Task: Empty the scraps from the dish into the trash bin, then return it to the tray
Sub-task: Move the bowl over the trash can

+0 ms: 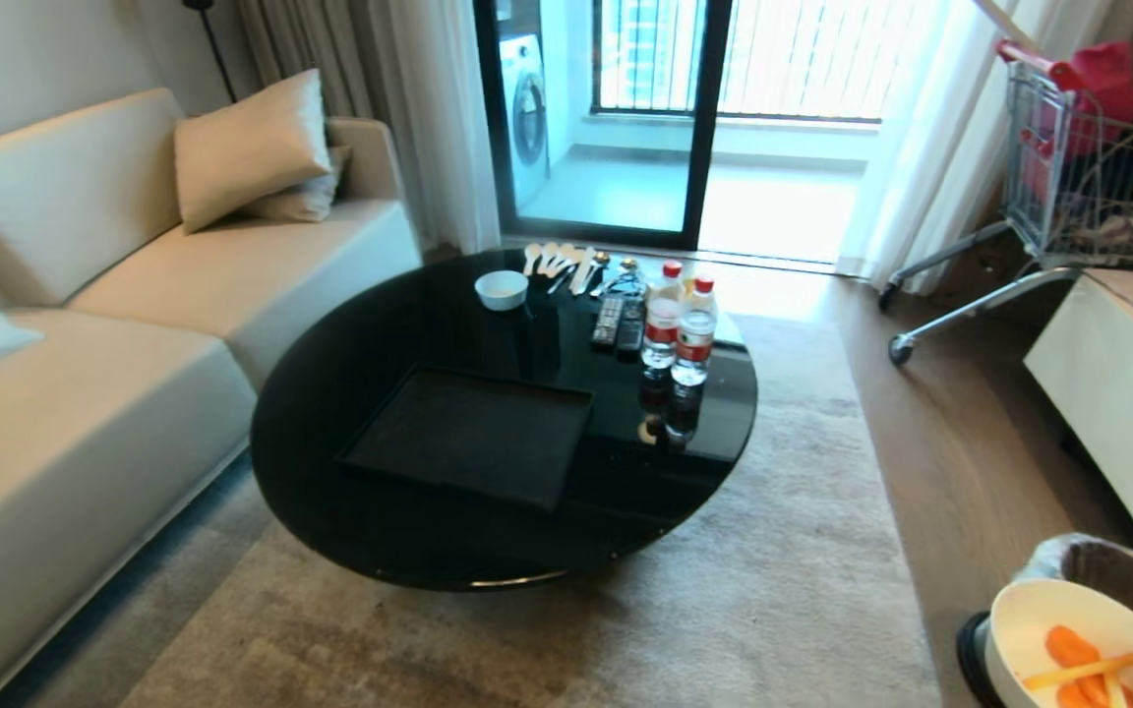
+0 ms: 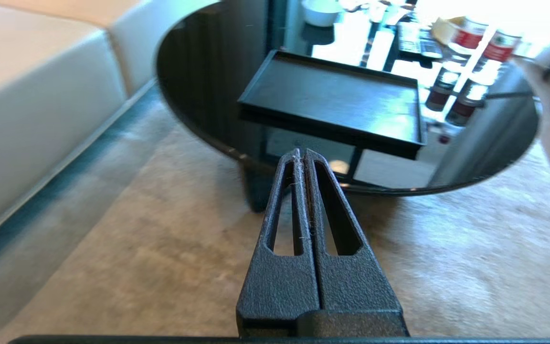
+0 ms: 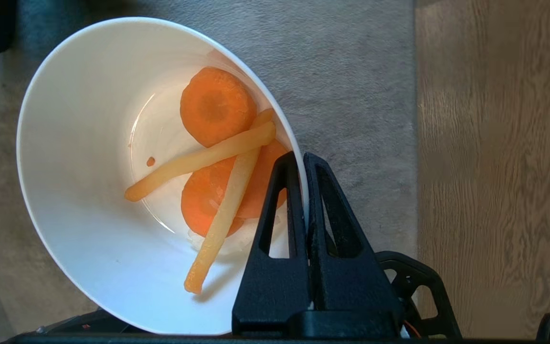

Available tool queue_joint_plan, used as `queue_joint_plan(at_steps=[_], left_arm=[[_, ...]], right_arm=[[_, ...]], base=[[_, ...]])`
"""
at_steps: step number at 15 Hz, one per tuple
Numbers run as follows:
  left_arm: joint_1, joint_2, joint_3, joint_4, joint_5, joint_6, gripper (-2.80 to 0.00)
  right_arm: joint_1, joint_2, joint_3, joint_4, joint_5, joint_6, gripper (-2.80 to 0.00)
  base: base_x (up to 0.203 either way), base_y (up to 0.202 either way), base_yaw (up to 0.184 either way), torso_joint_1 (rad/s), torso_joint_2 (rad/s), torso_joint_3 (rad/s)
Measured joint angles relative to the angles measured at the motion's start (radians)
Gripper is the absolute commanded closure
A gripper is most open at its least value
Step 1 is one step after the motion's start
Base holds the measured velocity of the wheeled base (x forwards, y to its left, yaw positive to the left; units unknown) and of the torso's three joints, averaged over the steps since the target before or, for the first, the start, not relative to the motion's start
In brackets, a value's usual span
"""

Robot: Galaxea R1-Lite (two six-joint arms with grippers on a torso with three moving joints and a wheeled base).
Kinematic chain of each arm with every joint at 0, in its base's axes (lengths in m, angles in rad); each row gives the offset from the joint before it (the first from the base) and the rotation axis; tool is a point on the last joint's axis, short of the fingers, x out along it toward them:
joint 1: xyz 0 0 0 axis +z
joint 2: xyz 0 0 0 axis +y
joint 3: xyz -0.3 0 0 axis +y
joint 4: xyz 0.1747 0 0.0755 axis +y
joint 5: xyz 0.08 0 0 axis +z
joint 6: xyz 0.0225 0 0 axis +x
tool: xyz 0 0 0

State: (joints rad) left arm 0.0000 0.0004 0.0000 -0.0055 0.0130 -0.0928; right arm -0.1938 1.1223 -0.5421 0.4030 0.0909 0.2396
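Dish [image 3: 79, 191] rim sits pinched between the right gripper's [image 3: 302, 160] closed fingers, scraps [image 3: 217, 157] inside, held just beside the trash bin [image 1: 1117, 570] above the carpet. Left gripper [image 2: 302, 155] fingers pressed together, empty, facing the tray [image 1: 473, 433] on the coffee table [image 1: 350, 334].

Strong daylight is admitted through the balcony door [image 1: 626, 118], where the panes and floor beyond are blown out white. The glossy table [image 1: 409, 324] is marked by pale reflections, and in the left wrist view its far side is washed in glare, with the bottles [image 2: 466, 71] blurred. The dish [image 3: 89, 191] is evenly lit and sharp, a soft shadow being cast beneath the scraps [image 3: 217, 157]. Straight lines are bowed near frame edges.
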Motion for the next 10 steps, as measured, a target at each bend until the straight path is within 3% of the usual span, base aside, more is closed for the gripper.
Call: queue_joint_plan(at_steps=[10], left_arm=[[0.0,0.0,0.0,0.0,0.0,0.0,0.0]], right_arm=[[-0.001,0.011,0.005,0.0,-0.001,0.0,0.0]], base=[[0.0,0.01,-0.167,0.002,0.0,0.002]])
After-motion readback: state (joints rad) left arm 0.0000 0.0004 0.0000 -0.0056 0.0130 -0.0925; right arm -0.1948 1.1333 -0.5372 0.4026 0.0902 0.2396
